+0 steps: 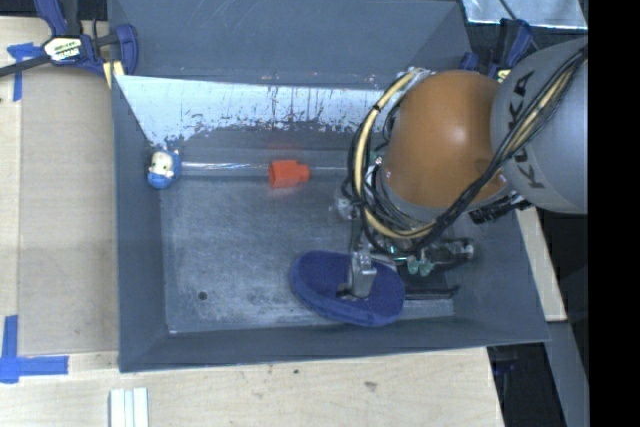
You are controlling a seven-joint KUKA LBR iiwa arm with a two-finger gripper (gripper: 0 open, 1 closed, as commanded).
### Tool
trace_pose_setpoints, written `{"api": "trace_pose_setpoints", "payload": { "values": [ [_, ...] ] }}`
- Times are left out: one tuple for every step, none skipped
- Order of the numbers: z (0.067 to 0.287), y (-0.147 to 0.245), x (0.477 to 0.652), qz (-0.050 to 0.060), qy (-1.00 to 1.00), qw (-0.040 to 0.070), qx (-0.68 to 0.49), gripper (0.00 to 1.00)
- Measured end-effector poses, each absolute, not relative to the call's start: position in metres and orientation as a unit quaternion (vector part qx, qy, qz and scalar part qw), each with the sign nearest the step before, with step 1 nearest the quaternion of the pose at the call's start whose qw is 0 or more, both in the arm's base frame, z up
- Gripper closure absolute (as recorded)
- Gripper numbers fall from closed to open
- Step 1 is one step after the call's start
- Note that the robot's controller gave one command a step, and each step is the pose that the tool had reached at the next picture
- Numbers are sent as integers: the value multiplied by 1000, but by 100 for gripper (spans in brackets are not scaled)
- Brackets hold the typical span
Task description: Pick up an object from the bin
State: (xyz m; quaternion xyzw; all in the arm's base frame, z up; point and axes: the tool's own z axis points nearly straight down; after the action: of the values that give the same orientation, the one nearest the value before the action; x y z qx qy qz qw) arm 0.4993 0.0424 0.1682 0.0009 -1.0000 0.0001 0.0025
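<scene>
One blue soft pouch (325, 287) lies on the scuffed grey floor of the bin (230, 255), near its front wall. The tool (360, 277) points straight down onto the pouch, under the arm's orange cover (440, 140); I cannot tell how far open it is. Behind the pouch sits one orange block (289, 173). Far behind and to the pouch's left is one small blue-and-white figure (160, 168).
</scene>
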Motion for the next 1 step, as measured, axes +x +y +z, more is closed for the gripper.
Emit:
{"api": "trace_pose_setpoints", "payload": {
  "values": [
    [74,-46,491,-1,-963,-2,268,0]
  ]
}}
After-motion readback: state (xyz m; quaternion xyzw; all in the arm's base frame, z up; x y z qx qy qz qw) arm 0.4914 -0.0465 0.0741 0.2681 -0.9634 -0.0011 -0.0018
